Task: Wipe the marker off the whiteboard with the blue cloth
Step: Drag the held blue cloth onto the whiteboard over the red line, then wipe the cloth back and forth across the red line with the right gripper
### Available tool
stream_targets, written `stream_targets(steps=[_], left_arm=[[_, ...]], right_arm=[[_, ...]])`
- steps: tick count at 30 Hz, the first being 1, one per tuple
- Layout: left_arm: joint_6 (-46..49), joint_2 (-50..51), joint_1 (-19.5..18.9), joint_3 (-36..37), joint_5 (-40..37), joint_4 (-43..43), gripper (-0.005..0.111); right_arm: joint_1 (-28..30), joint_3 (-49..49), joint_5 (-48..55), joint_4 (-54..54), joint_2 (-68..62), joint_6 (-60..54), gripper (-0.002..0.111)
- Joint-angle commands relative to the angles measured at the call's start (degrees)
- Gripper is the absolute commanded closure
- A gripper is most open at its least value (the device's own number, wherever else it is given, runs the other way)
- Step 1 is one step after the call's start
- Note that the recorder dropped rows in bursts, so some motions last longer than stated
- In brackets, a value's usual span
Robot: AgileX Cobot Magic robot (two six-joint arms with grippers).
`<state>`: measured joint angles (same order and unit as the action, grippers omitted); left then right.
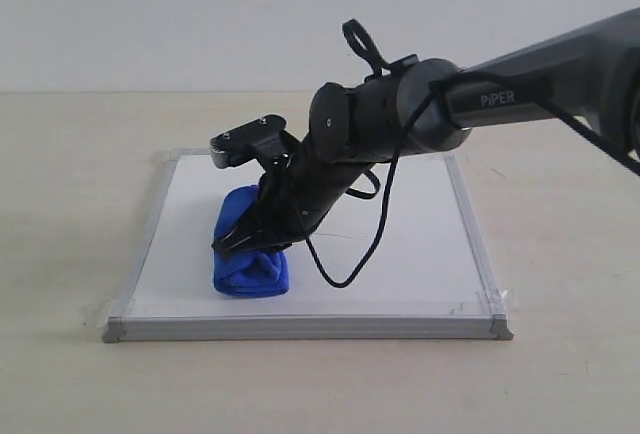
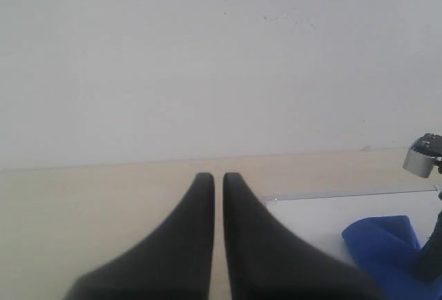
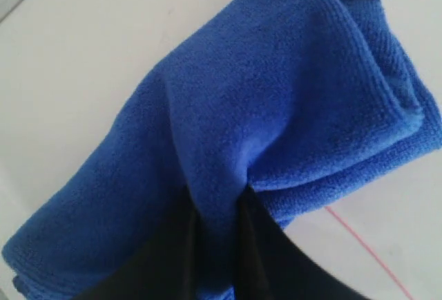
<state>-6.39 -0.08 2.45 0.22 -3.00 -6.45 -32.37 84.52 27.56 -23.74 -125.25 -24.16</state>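
The whiteboard lies flat on the table, grey-framed. The blue cloth rests on its left part as a thick bundle. My right gripper reaches across from the right and is shut on a fold of the blue cloth, pressing it onto the whiteboard. The marker shows as a thin reddish line beside the cloth; in the exterior view the marker is barely visible. My left gripper hovers off the board's left side, shut and empty, out of the exterior view. The whiteboard and blue cloth show beyond it.
A black cable loops down from the right arm over the board's middle. Clear tape holds the board's near corners to the beige table. A pale wall stands behind.
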Motion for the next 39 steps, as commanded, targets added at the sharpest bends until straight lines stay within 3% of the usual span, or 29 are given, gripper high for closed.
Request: stream_targets(steps=[1,11,13,18,21,28,34,39], left_arm=[[-0.1,0.1,0.2,-0.2,0.0,-0.1,0.102],[-0.1,0.1,0.2,-0.2,0.0,-0.1,0.102],[-0.1,0.1,0.2,-0.2,0.0,-0.1,0.102],[-0.1,0.1,0.2,-0.2,0.0,-0.1,0.102],[-0.1,0.1,0.2,-0.2,0.0,-0.1,0.102],[-0.1,0.1,0.2,-0.2,0.0,-0.1,0.102],[-0.1,0.1,0.2,-0.2,0.0,-0.1,0.102],[-0.1,0.1,0.2,-0.2,0.0,-0.1,0.102]], right_arm=[[-0.2,-0.5,-1.6,1.2,-3.3,0.0,0.108],[-5.9,5.5,2.6,4.1,-3.5,-1.3,0.108],[-5.9,6.8,4.6,10.6,-3.5,3.9,0.109],[-4.3,7.1,10.5,42.2,-3.5,27.2,0.109],[-1.4,7.1,14.1,47.8,-3.4,31.4,0.109],[2.8,7.1,14.2,46.4,-3.4,31.3,0.109],[-3.6,7.1,5.7,29.4,-3.4,16.5,0.109],[-9.4,9.9,6.8,27.1,-3.5,13.1,0.109]])
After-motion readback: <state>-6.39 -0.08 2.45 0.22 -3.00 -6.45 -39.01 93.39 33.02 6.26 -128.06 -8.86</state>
